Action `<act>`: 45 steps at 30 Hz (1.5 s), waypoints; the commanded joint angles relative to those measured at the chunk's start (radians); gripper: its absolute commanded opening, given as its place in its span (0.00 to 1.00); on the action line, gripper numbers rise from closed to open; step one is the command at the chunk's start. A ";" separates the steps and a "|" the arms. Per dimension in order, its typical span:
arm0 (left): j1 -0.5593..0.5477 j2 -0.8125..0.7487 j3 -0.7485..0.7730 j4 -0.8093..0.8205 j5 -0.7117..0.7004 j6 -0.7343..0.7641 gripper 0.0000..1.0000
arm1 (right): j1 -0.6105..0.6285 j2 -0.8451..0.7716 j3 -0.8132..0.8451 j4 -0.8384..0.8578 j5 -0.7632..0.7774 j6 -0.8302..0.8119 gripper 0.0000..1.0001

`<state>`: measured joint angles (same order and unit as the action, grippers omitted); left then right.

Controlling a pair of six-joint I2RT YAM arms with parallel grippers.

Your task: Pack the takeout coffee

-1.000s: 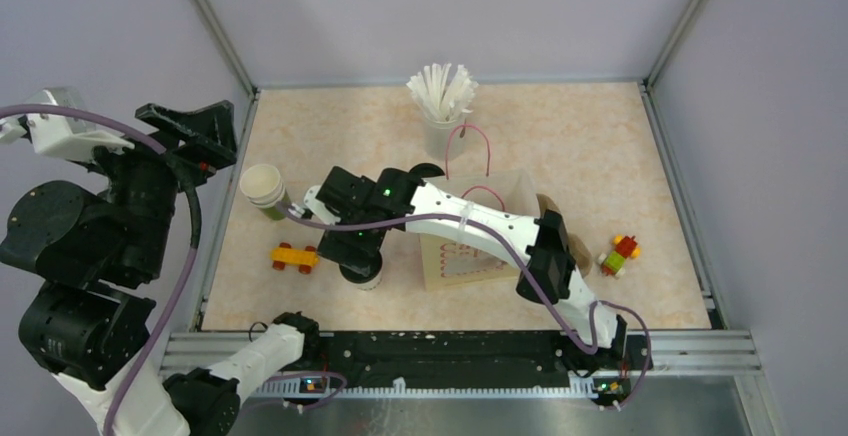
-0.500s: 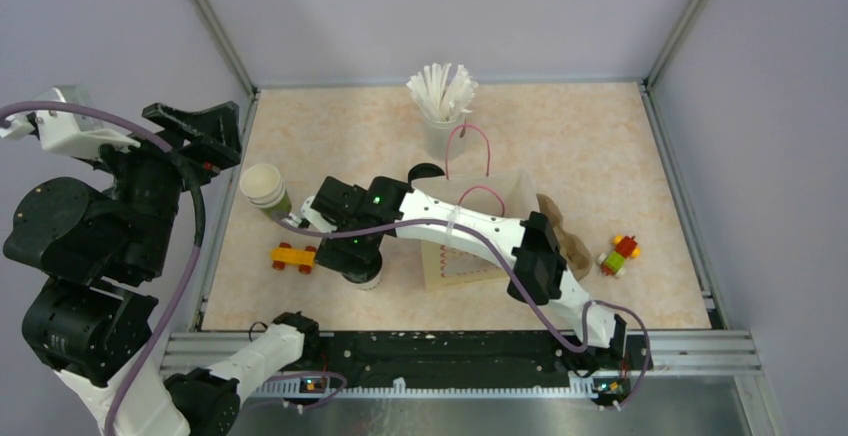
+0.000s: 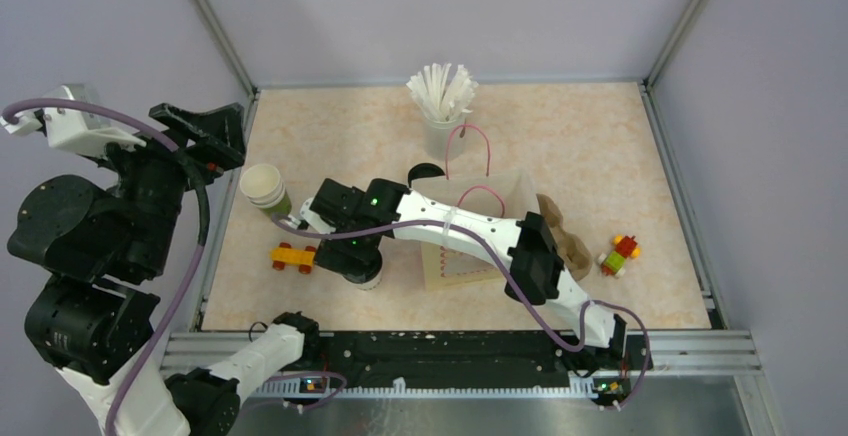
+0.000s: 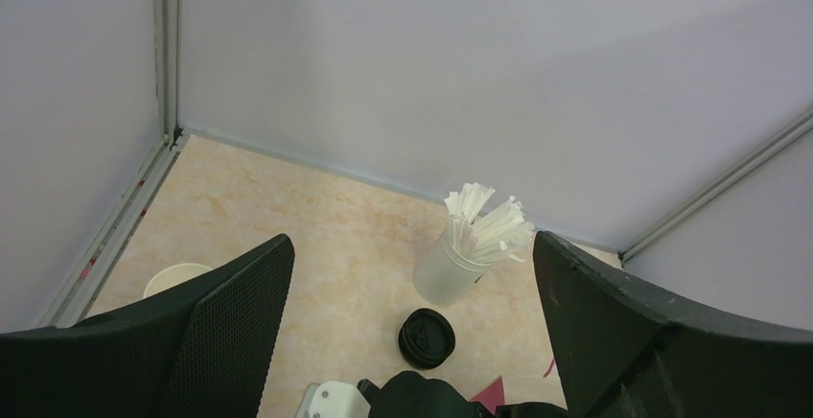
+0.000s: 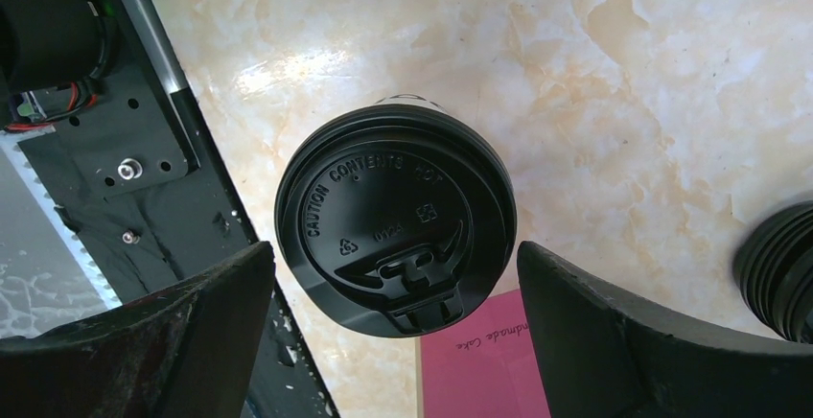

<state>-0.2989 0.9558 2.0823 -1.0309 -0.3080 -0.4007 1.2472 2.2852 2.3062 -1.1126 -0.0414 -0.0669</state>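
The takeout coffee (image 5: 395,217) shows in the right wrist view as a round black lid, with a sliver of white cup behind it. It stands on the table just left of the clear bag (image 3: 480,218) with pink handles. My right gripper (image 5: 395,279) hangs open right above it, one finger on each side of the lid and clear of it. From the top view only the cup's white foot (image 3: 370,281) shows under that gripper (image 3: 352,256). My left gripper (image 4: 412,245) is raised high at the far left, open and empty, looking across the table.
A white cup of straws (image 3: 443,106) stands at the back, with a stack of black lids (image 3: 427,171) in front of it. Stacked paper cups (image 3: 263,188) and a toy block car (image 3: 294,256) sit at the left. Another block toy (image 3: 620,254) lies at the right. The bag's pink card (image 5: 475,360) borders the cup.
The right gripper has sunk a little, settling over the coffee lid. The left arm has barely moved.
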 commanded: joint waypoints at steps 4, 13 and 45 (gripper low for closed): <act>0.003 -0.002 -0.012 0.041 0.009 0.017 0.99 | 0.014 0.011 0.043 0.030 -0.009 0.017 0.94; 0.003 -0.006 -0.013 0.049 0.008 0.029 0.99 | 0.019 0.020 0.037 0.041 0.004 0.019 0.91; 0.003 -0.024 -0.014 0.036 0.007 0.036 0.99 | 0.046 0.026 -0.004 0.031 0.100 0.035 0.86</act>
<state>-0.2989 0.9421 2.0693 -1.0309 -0.3042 -0.3782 1.2774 2.2879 2.3039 -1.0920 0.0277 -0.0418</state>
